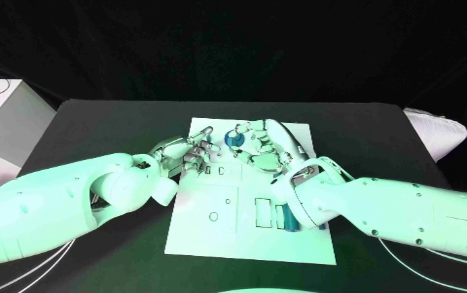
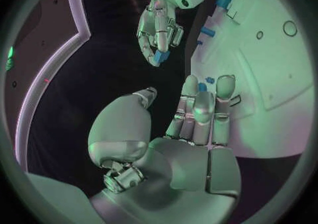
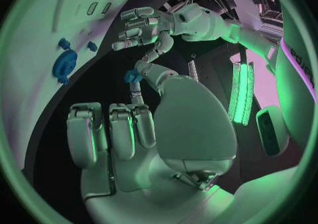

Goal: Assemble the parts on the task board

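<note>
Right hand [image 1: 261,150] pinches a small blue part [image 3: 132,77] above the board's [image 1: 219,239] far end. Left hand [image 1: 185,152] is empty, fingers spread, beside a round blue part [image 1: 233,138] on the board.

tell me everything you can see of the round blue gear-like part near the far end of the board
The round blue part looks like a flat plastic wheel with small knobs round its rim and open cut-outs inside. It lies flat on the white task board near its far edge, between the two hands. In the head view the right hand hovers close beside it and partly hides it, so contact cannot be told. The left hand stays off to its other side, apart from it.
</note>
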`<move>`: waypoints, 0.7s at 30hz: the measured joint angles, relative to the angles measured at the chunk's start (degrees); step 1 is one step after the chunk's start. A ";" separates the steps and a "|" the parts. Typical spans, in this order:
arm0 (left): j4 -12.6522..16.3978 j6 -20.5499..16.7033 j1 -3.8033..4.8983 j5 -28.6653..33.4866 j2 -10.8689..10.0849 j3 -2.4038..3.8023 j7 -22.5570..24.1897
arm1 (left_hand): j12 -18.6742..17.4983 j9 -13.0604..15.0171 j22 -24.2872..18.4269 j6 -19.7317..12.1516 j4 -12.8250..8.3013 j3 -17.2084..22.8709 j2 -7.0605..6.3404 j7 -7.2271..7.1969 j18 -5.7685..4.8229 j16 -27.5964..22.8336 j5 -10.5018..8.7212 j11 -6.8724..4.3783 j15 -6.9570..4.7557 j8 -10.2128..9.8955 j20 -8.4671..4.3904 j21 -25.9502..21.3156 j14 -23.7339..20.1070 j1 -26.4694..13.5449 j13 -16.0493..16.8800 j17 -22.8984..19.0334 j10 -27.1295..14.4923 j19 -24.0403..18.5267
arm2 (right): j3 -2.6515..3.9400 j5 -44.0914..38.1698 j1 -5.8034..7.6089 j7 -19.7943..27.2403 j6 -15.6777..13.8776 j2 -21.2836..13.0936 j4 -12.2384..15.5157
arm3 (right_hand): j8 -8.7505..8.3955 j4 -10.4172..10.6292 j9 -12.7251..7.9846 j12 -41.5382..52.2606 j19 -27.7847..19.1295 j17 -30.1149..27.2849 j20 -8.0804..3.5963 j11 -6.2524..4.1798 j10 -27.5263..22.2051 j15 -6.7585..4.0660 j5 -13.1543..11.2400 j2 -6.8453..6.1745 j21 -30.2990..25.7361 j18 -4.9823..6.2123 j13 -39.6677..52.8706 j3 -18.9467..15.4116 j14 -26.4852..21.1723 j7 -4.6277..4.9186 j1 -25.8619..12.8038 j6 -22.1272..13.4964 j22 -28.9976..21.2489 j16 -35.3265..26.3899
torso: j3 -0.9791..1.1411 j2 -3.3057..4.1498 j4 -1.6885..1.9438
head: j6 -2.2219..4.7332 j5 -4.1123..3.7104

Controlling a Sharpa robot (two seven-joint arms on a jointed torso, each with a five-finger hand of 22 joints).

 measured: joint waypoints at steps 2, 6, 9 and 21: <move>0.14 0.61 -0.01 1.15 0.24 0.00 0.00 | 1.49 -0.12 2.03 -0.05 0.06 -1.76 1.12 0.05 -0.52 1.41 0.00 -0.21 -0.07 0.25 -0.06 1.14 1.64 -2.22 0.57 3.06 0.25 1.61 | 0.00 0.15 0.00 0.07 0.01 0.14 0.04 | 0.00 -0.04 0.01 0.00 0.00 0.00 0.00 0.00 0.00 0.00 0.00 0.00 0.00 0.00 0.00 -0.04 0.00 0.00 0.00 -0.01 0.00 0.00 | -0.02 0.01 0.01 | 0.02 -0.05; 0.42 1.94 -0.01 3.82 0.82 0.00 0.06 | 5.03 -0.64 7.95 -0.35 0.24 -6.08 4.63 -0.25 -1.37 4.35 0.00 -0.36 -0.24 0.90 -0.15 4.30 5.58 -7.92 2.09 10.56 1.24 6.02 | 0.00 0.37 -0.01 0.26 0.02 0.36 0.33 | 0.00 -0.04 0.33 0.00 0.00 -0.01 0.00 0.00 0.00 0.00 -0.01 -0.07 0.00 0.00 0.00 -0.05 0.00 -0.01 -0.07 -0.16 0.00 0.00 | -0.02 0.01 0.06 | -0.02 -0.03; 0.62 2.87 -0.01 5.76 1.29 -0.02 0.15 | 6.01 -0.91 9.31 -0.35 0.27 -7.60 6.23 -0.25 -1.36 4.73 0.00 -0.39 -0.29 0.93 -0.23 4.90 6.20 -9.52 2.53 12.13 1.45 6.71 | 0.00 0.49 -0.01 0.41 0.03 0.52 0.57 | 0.00 -0.04 0.69 0.00 0.00 -0.01 0.00 0.00 0.00 0.00 -0.02 -0.07 0.00 0.00 0.00 -0.05 0.00 0.04 -0.07 -0.22 0.04 0.00 | -0.06 0.01 0.13 | -0.08 -0.03; 1.07 5.20 -0.02 9.65 2.35 -0.03 0.26 | 8.23 -1.42 11.54 -1.07 0.23 -9.06 7.67 -0.35 -2.25 5.72 0.00 -0.27 -0.21 0.91 -0.21 6.13 7.54 -10.96 5.81 15.15 3.23 8.31 | 0.00 0.72 -0.04 0.77 0.05 0.79 1.08 | -0.05 -0.04 0.71 0.00 0.00 -0.01 0.00 0.00 0.00 0.00 -0.07 -0.08 0.00 0.00 0.04 -0.06 0.00 -0.13 -0.07 -0.08 0.04 0.00 | -0.06 -0.03 0.13 | -0.20 0.02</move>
